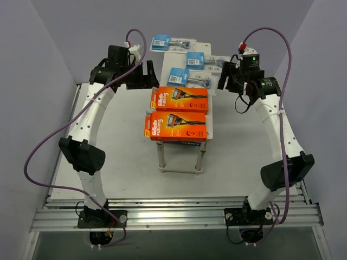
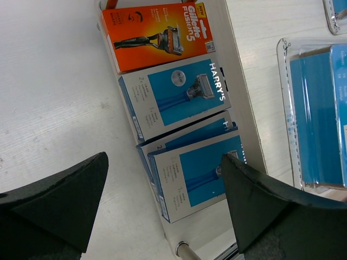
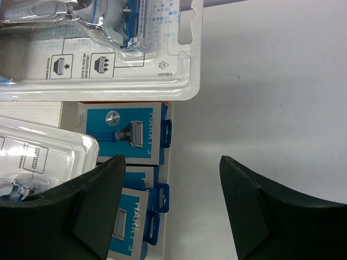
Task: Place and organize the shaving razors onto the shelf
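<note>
The shelf (image 1: 210,111) stands mid-table. Its pale top carries three clear blister packs with blue cards (image 1: 188,78) at the back and two orange razor boxes (image 1: 179,99) in front. Blue-and-white boxes (image 2: 176,97) and another orange box (image 2: 157,33) lie in a row on the lower tier beneath. My left gripper (image 1: 142,76) hovers open by the shelf's back left, nothing between its fingers (image 2: 57,200). My right gripper (image 1: 226,81) hovers open by the back right edge, also empty; under it I see a blister pack (image 3: 103,49) and blue-and-white boxes (image 3: 122,132).
Thin metal legs (image 1: 161,157) hold the shelf up; one leg's foot (image 2: 187,250) sits just below the left jaws. Purple cables loop from both arms. White tabletop (image 3: 260,97) lies on either side of the shelf, with grey walls around.
</note>
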`<state>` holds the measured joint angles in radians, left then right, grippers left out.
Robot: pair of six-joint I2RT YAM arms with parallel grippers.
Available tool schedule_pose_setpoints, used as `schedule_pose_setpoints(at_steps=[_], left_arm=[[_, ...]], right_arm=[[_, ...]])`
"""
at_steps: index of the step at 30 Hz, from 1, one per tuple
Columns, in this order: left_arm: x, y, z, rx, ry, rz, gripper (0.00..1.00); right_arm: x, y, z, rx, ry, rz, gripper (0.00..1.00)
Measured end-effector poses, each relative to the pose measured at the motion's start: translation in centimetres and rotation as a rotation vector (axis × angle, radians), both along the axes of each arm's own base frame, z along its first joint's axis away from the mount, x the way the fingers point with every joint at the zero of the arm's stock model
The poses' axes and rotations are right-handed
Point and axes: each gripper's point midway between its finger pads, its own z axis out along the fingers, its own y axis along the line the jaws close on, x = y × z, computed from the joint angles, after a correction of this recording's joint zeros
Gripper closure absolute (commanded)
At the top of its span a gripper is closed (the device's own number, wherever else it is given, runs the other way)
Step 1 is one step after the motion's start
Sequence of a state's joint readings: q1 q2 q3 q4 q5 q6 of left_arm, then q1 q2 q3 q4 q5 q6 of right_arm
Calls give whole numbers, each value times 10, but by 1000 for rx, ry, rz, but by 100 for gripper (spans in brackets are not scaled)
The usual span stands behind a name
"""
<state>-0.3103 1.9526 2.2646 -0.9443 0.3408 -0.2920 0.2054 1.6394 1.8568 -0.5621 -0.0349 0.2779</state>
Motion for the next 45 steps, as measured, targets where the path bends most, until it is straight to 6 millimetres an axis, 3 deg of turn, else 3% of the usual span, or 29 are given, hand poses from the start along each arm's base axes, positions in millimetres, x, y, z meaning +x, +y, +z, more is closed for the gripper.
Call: schedule_pose_setpoints(at_steps=[11, 25, 34, 39, 45], left_arm=[[-2, -5, 1, -2, -5, -13, 6], [-2, -7, 0, 7, -12, -22, 6], [-3, -5, 0, 13, -15, -24, 6], [-16, 9, -7, 14, 13, -10, 6], [-15, 51, -5, -8, 16, 71, 6]], right_arm=[[15, 15, -15, 8, 23, 16, 34], [21, 23, 0, 32, -19, 15, 34], [20, 21, 0, 26, -25, 11, 34], [5, 9, -14, 19, -3, 0, 34], [-2, -21, -13, 19, -13, -57, 34]])
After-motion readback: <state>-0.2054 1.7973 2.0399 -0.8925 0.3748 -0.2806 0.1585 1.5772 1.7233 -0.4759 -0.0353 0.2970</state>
